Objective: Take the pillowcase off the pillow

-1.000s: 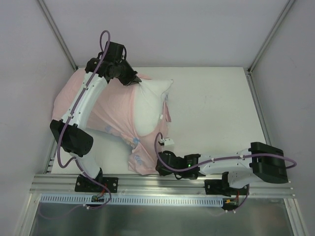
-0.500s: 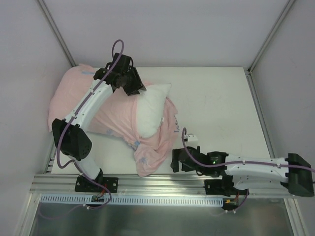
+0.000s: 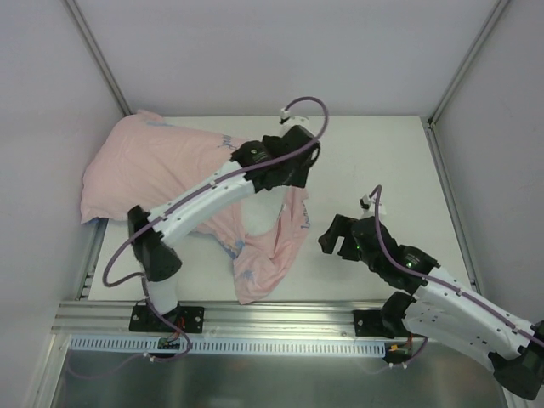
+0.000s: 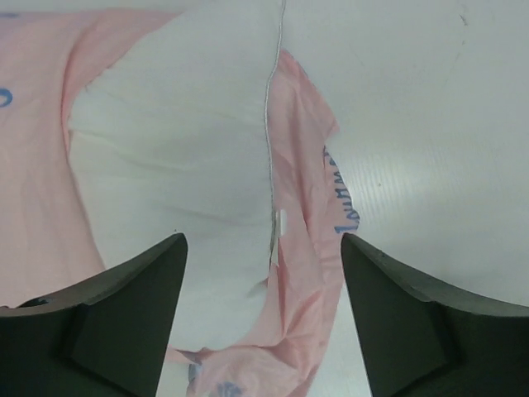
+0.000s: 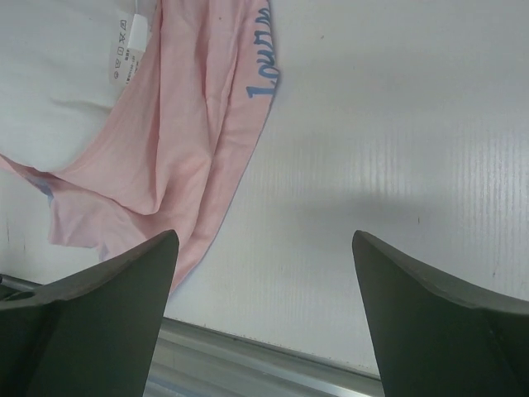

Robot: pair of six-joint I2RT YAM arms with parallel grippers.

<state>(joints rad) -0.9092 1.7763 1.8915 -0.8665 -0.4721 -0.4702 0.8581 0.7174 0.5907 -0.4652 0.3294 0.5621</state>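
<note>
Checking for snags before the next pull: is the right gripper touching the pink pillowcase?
Apart. The top view shows a strip of bare table between the right gripper and the pillowcase. Its jaws stand open, with nothing between them.

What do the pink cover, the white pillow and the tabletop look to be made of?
Pillowcase: thin matte woven fabric, probably cotton; it creases and drapes softly, with blue print. Pillow: white matte cloth shell with a stitched seam, seemingly stuffed. Table: white board with fine ribs, possibly corrugated plastic.
</note>
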